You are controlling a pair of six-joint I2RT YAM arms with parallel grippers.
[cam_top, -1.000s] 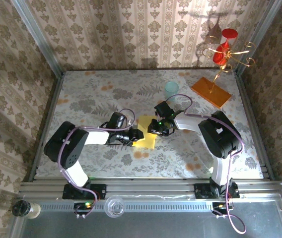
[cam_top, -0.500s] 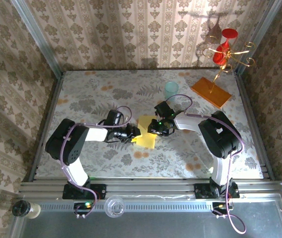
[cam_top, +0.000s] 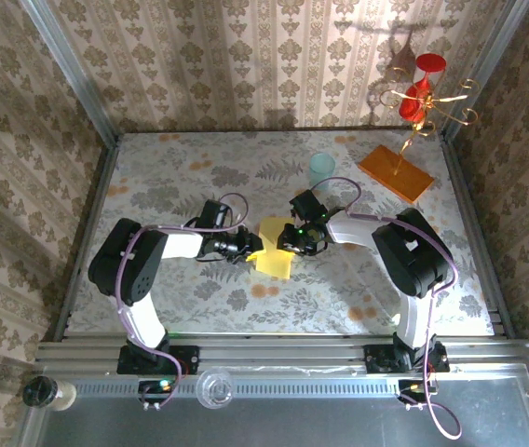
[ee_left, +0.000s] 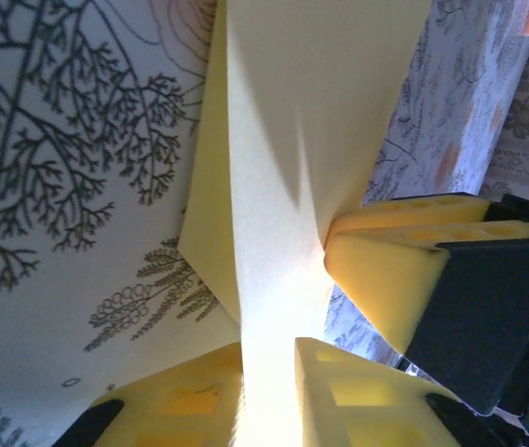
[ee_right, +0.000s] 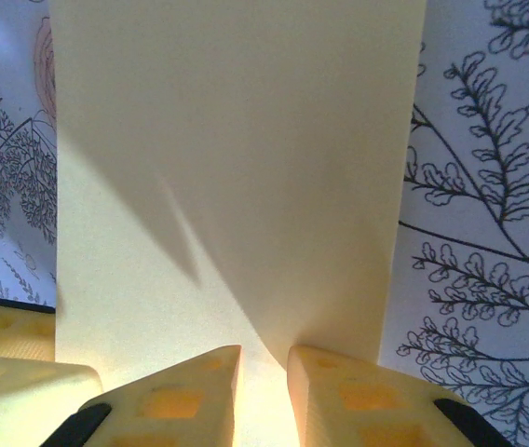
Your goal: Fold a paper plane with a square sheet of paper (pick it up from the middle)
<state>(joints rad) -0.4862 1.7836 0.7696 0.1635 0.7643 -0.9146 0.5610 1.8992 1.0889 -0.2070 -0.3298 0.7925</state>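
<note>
The square sheet of paper (cam_top: 274,253) is thin, yellow and bent upward along a fold, near the middle of the table. My left gripper (cam_top: 251,246) is closing on its left edge. In the left wrist view the sheet (ee_left: 292,140) runs down between the yellow fingers (ee_left: 358,396) of the left gripper (ee_left: 269,391). My right gripper (cam_top: 291,243) is shut on the sheet's right edge. In the right wrist view the paper (ee_right: 237,158) passes between the fingers of the right gripper (ee_right: 263,396). The paper plane is out of view.
A pale teal cup (cam_top: 321,169) stands behind the paper. An orange slab (cam_top: 394,171) with a gold stand and red glasses (cam_top: 423,93) sits at the back right. Metal frame posts and patterned walls close in the table (cam_top: 171,289).
My left gripper has slid toward the back onto the sheet's left edge and is closing on it. The sheet looks narrower and more raised. The right arm has stayed still.
</note>
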